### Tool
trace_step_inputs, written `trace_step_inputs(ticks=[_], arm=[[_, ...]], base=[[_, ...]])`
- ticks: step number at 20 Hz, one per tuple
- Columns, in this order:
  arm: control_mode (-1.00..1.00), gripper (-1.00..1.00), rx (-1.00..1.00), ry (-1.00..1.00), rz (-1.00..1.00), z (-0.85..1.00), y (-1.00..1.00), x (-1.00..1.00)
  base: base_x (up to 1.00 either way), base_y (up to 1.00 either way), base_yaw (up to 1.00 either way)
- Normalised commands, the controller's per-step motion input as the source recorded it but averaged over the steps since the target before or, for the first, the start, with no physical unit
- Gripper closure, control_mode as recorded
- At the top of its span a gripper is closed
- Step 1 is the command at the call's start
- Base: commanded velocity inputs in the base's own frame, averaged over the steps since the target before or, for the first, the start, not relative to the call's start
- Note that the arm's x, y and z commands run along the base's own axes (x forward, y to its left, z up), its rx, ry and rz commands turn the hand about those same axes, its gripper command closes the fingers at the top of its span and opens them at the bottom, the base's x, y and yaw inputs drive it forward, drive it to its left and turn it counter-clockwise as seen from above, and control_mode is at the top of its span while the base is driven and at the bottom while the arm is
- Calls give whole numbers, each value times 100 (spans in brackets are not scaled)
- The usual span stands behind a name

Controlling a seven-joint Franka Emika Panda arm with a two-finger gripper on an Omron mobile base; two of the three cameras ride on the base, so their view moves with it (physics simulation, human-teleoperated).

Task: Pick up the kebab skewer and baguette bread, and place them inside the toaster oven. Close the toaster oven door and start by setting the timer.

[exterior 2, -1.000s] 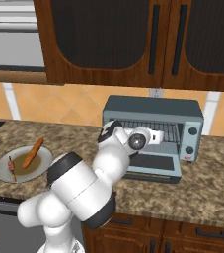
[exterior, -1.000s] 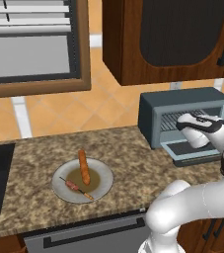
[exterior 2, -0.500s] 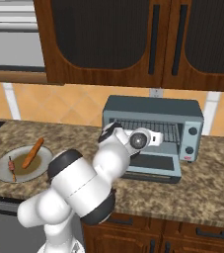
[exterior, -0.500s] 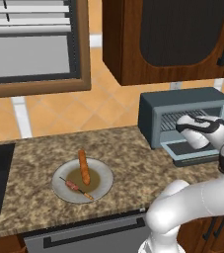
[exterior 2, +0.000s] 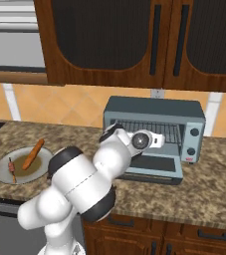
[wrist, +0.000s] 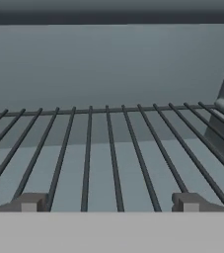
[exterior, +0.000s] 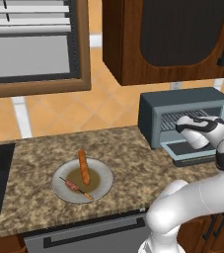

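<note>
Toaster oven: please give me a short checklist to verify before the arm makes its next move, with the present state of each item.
1. Toaster oven door is dropped open: ok.
2. Wire rack inside the toaster oven is bare, with room for food: ok.
3. Gripper is open with nothing between its fingertips: ok.
4. Kebab skewer is inside the oven: not ok, it lies on the plate.
5. Baguette bread is inside the oven: not ok, it lies on the same plate, beside the skewer.
6. Timer knob position: cannot tell, too small to read.
</note>
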Motion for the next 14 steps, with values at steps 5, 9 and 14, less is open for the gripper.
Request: trace_step_inputs(ticks=[5, 9, 14], arm=[[-100, -100, 0, 4, 0, -43, 0, -1], [-100, -100, 0, 7, 0, -60, -3, -27], [-100, -100, 0, 8, 0, -71, -7, -46]], base=[[0, 0, 0], [0, 0, 0], [0, 0, 0]])
